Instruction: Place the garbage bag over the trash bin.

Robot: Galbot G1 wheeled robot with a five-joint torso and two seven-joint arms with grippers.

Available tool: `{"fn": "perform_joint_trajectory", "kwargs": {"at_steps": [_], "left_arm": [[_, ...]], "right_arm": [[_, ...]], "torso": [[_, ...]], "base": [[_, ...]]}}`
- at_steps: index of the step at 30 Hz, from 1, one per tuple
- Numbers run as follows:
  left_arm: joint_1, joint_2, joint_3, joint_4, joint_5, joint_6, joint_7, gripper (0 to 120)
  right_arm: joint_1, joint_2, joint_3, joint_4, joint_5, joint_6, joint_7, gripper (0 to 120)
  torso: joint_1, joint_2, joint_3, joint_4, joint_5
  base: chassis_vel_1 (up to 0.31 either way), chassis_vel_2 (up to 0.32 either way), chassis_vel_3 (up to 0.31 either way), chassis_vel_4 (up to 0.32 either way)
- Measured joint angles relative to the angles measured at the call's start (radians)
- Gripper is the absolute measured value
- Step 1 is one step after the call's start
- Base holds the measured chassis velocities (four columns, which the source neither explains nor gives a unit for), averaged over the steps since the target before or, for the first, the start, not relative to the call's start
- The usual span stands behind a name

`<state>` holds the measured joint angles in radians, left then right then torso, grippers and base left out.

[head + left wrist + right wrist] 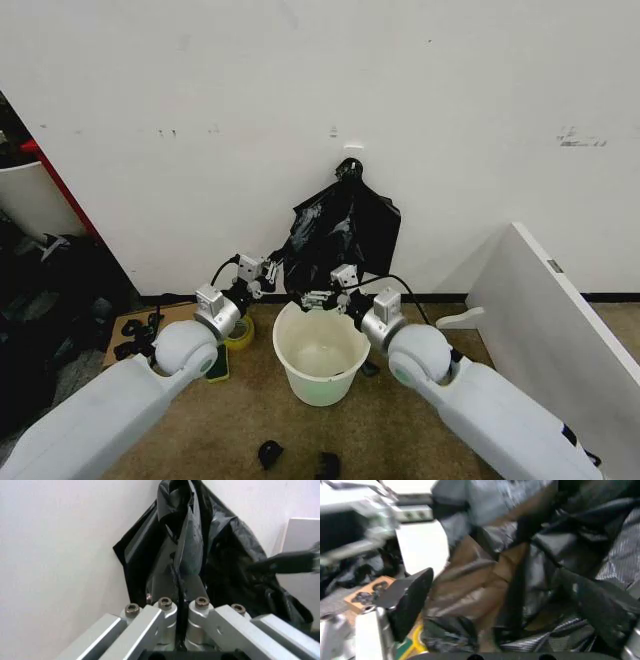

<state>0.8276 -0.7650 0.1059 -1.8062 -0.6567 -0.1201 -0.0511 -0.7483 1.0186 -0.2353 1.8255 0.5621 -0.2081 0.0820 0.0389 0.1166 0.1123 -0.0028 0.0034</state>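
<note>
One bag (pixel 345 230) hangs against the wall at 12 o'clock from the one bin (pixel 320 352), gathered to a knot at its top and spreading loose and crinkled downward to just behind the bin's far rim. The bin stands upright on the floor, open. Two hands work at the bag's lower edge: the left hand (pixel 268 270), at 10 o'clock from the bin, has its fingers (pixel 165 605) pinched tight on a fold of bag. The right hand (pixel 322 297) is over the far rim, spread wide with plastic between its fingers (pixel 407 600). Two black scraps (pixel 297 459) lie on the floor at 6 o'clock.
</note>
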Motion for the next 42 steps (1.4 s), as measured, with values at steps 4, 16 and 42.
{"fn": "perform_joint_trajectory", "kwargs": {"at_steps": [4,16,42], "left_arm": [[0.008,-0.004,0.000,-0.006,0.000,0.000,0.000,0],[0.044,-0.008,-0.030,-0.013,0.006,-0.003,0.000,0],[0.266,0.034,-0.174,-0.175,0.032,-0.012,-0.001,0]], "right_arm": [[0.025,0.010,-0.009,-0.047,-0.001,-0.007,0.001,75],[0.016,0.007,0.009,-0.048,-0.030,-0.103,0.062,32],[-0.235,-0.055,0.221,0.222,0.137,0.003,0.036,0]], "torso": [[0.000,0.000,0.000,0.0002,0.0000],[0.000,0.000,0.000,0.0000,0.0000],[0.000,0.000,0.000,0.0003,0.0004]], "base": [[0.000,0.000,0.000,0.000],[0.000,0.000,0.000,0.000],[0.000,0.000,0.000,0.000]]}}
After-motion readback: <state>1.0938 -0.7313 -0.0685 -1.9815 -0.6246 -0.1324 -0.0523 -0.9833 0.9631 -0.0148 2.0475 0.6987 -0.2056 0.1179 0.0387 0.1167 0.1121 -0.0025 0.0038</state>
